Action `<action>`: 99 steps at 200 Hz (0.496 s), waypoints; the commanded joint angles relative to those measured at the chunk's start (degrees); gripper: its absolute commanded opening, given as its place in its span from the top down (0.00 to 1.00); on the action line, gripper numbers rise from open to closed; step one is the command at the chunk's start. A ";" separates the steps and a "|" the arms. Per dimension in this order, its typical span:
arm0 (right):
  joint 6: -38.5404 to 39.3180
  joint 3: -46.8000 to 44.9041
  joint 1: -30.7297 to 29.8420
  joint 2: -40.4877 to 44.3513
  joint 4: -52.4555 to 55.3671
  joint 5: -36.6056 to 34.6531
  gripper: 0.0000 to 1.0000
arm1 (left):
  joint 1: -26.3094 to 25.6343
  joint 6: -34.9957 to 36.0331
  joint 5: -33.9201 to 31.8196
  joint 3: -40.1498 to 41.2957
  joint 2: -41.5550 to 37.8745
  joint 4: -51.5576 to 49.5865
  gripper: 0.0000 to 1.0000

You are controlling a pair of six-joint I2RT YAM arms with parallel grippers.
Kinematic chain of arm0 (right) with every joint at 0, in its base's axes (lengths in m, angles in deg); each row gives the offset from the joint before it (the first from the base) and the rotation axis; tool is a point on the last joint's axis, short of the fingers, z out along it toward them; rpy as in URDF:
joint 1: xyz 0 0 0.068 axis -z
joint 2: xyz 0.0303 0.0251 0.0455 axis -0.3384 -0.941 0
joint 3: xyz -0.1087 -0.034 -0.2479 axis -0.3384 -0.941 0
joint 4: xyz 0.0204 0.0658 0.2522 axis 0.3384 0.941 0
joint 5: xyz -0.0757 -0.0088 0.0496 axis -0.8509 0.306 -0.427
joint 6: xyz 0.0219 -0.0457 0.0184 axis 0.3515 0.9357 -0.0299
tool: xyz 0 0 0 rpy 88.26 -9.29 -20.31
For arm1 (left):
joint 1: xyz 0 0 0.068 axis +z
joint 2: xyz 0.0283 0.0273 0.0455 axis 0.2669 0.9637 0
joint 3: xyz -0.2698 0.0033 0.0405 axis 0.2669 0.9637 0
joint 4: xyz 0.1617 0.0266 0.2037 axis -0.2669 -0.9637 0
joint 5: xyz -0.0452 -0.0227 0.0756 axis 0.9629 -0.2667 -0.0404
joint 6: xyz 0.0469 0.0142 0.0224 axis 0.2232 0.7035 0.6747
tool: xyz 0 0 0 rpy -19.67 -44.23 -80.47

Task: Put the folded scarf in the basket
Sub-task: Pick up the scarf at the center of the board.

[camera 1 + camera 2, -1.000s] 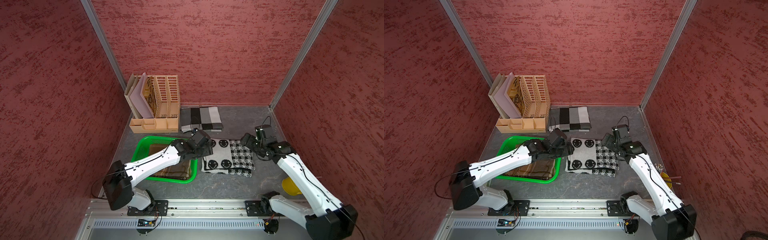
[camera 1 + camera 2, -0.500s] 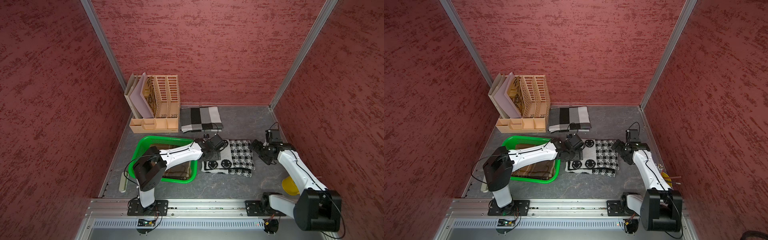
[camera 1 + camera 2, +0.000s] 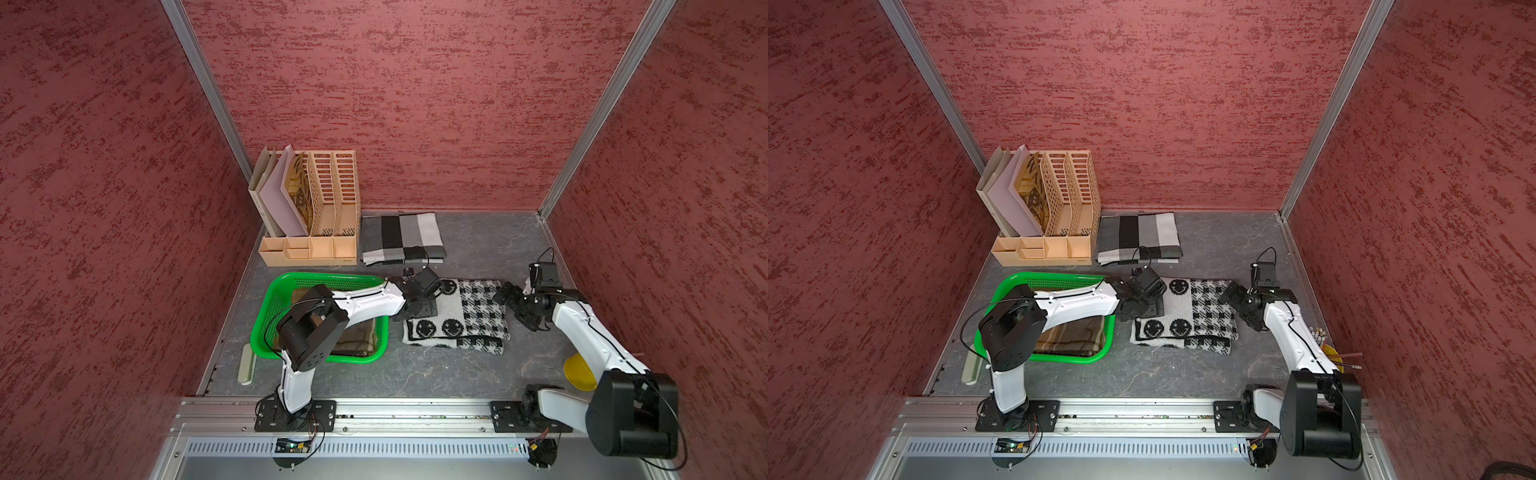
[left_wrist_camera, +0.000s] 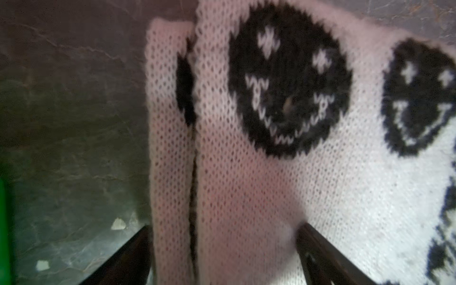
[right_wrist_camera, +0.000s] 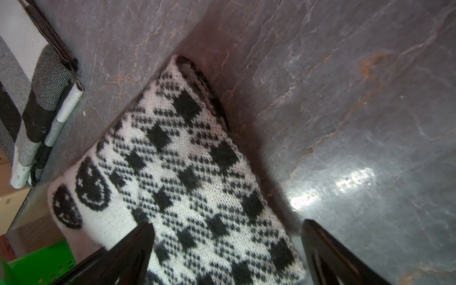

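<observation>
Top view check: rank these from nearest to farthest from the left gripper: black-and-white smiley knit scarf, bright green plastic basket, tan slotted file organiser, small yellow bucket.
1. Smiley scarf: directly under the left gripper.
2. Green basket: just beside it.
3. Tan organiser: back corner.
4. Yellow bucket: far side, by the right arm.

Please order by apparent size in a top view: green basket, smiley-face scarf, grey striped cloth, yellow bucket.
Largest to smallest:
1. green basket
2. smiley-face scarf
3. grey striped cloth (farther away, so unsure)
4. yellow bucket, partly hidden
</observation>
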 commanded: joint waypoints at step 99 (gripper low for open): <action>3.18 -5.21 0.77 -7.02 -7.10 5.29 0.14 | -0.50 -0.39 2.85 3.46 3.86 10.84 0.44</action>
